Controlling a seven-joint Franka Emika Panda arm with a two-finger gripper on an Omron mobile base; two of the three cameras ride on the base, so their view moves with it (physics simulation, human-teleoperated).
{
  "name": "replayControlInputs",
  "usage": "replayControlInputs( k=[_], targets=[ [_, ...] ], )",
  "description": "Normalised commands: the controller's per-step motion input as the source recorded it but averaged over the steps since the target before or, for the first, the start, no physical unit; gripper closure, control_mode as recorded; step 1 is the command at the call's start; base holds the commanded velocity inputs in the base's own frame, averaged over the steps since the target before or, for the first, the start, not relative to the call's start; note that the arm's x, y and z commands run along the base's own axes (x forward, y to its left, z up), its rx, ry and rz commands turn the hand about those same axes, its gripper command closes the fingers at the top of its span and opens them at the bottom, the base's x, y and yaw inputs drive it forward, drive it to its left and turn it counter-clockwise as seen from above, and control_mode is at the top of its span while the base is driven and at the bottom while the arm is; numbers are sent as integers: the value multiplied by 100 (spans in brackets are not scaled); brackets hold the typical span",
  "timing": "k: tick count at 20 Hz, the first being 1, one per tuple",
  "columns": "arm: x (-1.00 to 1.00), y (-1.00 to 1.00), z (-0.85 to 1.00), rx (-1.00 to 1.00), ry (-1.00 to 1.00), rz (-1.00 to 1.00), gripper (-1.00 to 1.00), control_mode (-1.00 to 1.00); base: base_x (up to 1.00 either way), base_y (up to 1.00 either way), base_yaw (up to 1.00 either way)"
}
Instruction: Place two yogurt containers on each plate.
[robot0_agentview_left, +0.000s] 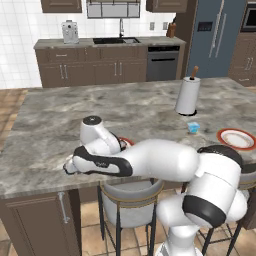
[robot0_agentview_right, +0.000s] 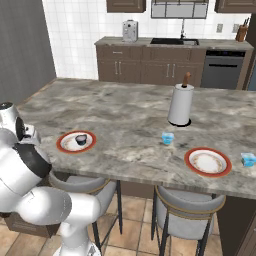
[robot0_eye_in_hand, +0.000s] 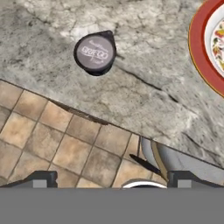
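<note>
dark navy cup (robot0_eye_in_hand: 95, 53) on the grey marble worktop (robot0_eye_in_hand: 131, 87) near its edge, at 11 o'clock in the hand view, apart from a red-rimmed plate (robot0_eye_in_hand: 205, 48) cut off at 2 o'clock. hand (robot0_eye_in_hand: 109, 181) spread wide, empty, fingertips over tan floor tiles (robot0_eye_in_hand: 52, 148). another navy cup (robot0_agentview_right: 80, 139) on the left plate (robot0_agentview_right: 76, 142); right plate (robot0_agentview_right: 208, 162) bare, light blue cups at (robot0_agentview_right: 167, 138) and (robot0_agentview_right: 248, 159). paper-towel roll (robot0_agentview_right: 180, 104) at 2. cup label blurred.

Even bright light, soft shadows (rendered), slightly blurry
</note>
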Motion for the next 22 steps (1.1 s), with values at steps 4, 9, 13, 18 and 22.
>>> replayControlInputs(
  k=[4, 9, 13, 18, 22],
  targets=[
    [31, 49, -21, -9, 0, 0, -100, -100, 0, 0, 0],
    [36, 14, 0, -1, 0, 0, -100, -100, 0, 0, 0],
    [39, 0, 0, 0, 0, -2, -100, -100, 0, 0, 0],
    [29, 0, -10, 0, 6, -2, -100, -100, 0, 0, 0],
    [7, 3, -40, 4, 6, 0, -100, -100, 0, 0, 0]
  ],
)
